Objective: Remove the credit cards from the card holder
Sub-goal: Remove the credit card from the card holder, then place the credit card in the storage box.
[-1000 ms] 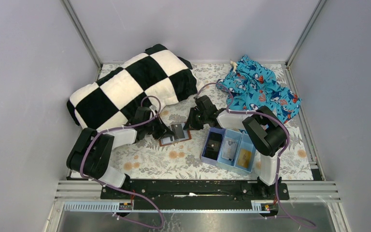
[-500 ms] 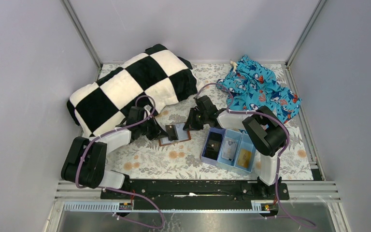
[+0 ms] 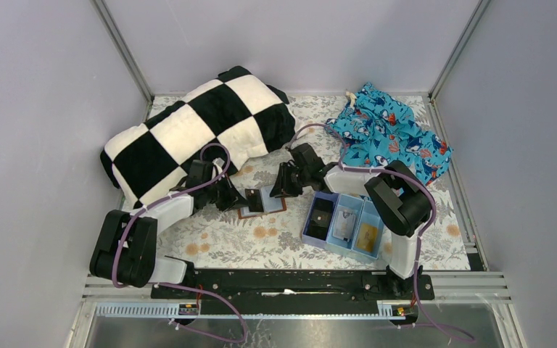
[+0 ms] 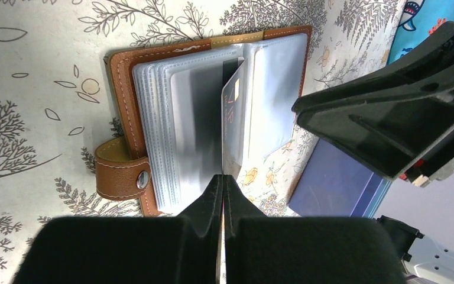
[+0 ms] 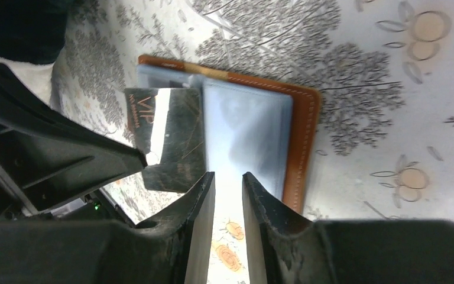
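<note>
Gaping brown card holder (image 4: 120, 94), dark card (image 5: 174, 136)

Your top external camera hangs high behind the arm bases, looking down on the whole table (image 3: 217, 239) from far off. Your left wrist camera sights close along the left gripper (image 4: 221, 177) and your right wrist camera along the right gripper (image 5: 227, 177), from opposite sides. All three views share the open card holder (image 4: 124, 100), and both wrist views the raised card (image 5: 174, 136)
</note>
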Controlling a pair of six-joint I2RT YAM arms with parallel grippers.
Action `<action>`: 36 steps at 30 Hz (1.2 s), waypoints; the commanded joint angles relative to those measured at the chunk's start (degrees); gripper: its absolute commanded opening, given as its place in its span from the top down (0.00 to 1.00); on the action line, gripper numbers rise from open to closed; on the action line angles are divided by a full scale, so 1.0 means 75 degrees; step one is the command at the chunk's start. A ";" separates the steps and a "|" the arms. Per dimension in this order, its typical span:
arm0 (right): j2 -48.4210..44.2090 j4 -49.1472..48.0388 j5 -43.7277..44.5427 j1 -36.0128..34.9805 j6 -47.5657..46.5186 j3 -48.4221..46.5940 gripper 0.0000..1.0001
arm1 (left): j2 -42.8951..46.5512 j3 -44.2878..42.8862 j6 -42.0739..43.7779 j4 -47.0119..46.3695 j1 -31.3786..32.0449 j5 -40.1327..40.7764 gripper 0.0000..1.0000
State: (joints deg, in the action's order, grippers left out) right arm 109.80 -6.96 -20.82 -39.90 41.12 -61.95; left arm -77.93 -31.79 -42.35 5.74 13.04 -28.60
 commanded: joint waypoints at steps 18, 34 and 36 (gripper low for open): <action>0.0861 -0.0165 -0.0845 -0.0542 -0.0089 -0.0553 0.80 | -0.0273 -0.0285 -0.0143 -0.0740 -0.0063 -0.0581 0.78; 0.0120 -0.0075 -0.0824 -0.0493 0.0100 -0.0558 0.73 | -0.0383 -0.0392 -0.0180 -0.1046 -0.0064 -0.0900 1.00; -0.0055 -0.0069 -0.0823 -0.0406 0.0123 -0.0494 0.68 | -0.0135 -0.0571 -0.0022 -0.0610 -0.0080 -0.0805 1.00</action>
State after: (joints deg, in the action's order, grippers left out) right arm 114.65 -7.86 -27.09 -43.53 41.95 -65.30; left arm -82.37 -32.32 -43.81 -0.05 12.86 -34.04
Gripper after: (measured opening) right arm 0.279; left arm 0.007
